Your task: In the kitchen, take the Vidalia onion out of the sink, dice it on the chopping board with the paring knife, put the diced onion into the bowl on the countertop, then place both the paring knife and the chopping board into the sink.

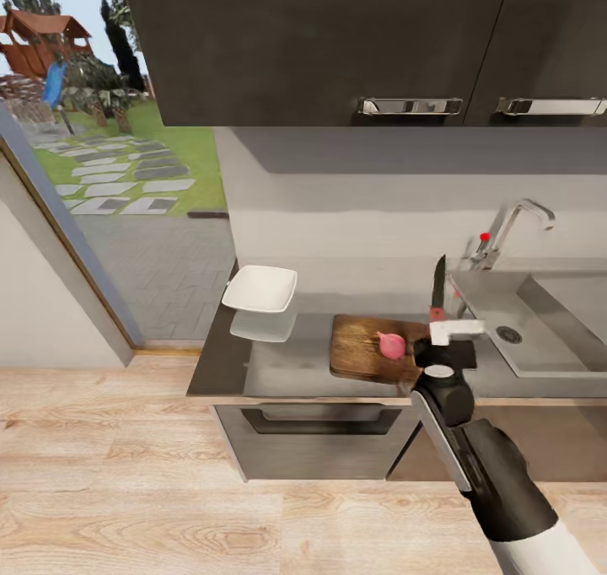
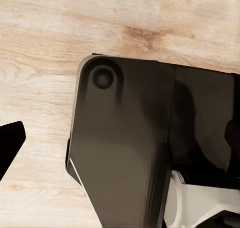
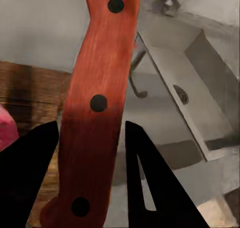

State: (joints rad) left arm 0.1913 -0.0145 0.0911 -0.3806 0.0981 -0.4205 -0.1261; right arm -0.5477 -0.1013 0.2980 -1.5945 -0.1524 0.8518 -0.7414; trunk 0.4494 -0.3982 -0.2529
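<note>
While the right pincer (image 3: 90, 173) grips the knife (image 1: 438, 288), the onion (image 1: 390, 345) waits on the board (image 1: 358, 351) to be cut next.

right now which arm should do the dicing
Right. The right gripper is shut on the paring knife, blade up beside the Vidalia onion on the chopping board. The left wrist view faces the floor.

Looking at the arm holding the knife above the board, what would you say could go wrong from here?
The Vidalia onion is round and sits loose near the chopping board's right end, so a glancing cut might roll it off. The right gripper holds the paring knife low on its handle with the blade pointing up, so it may pivot in the grip when swung down.
</note>
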